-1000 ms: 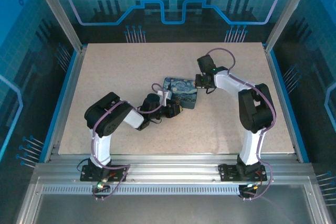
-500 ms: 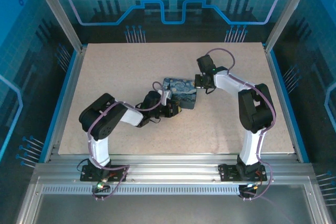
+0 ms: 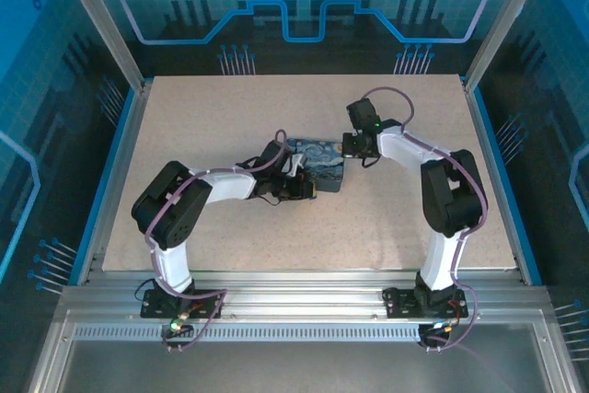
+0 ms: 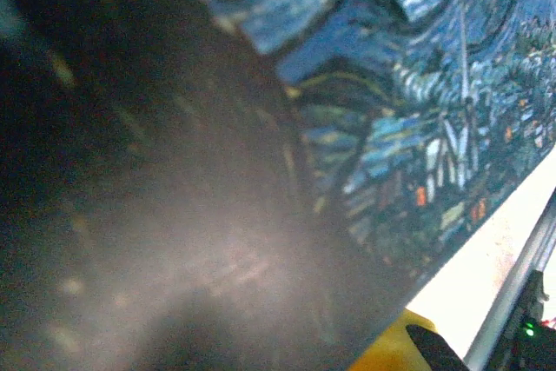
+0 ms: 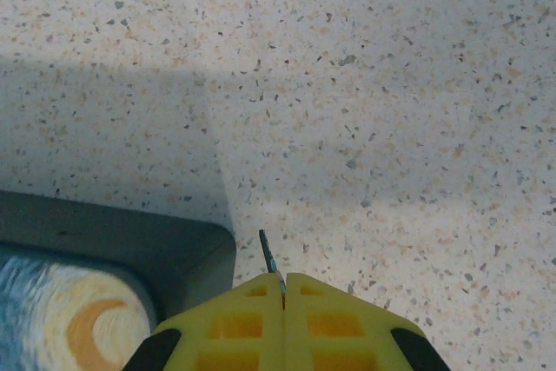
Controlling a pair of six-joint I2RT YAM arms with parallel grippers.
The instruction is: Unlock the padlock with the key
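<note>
Left hand (image 3: pixel 302 185) farther over box (image 3: pixel 326 160)

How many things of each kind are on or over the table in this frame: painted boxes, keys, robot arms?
painted box: 1
key: 1, pinched in the right arm's shut jaws
robot arms: 2, the left arm and the right arm
Total: 4

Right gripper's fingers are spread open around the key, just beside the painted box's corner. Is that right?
Not quite: the right wrist view shows the right gripper shut on the key, fingers pressed together, the tip poking out. It is just beside the corner of the painted box.
</note>
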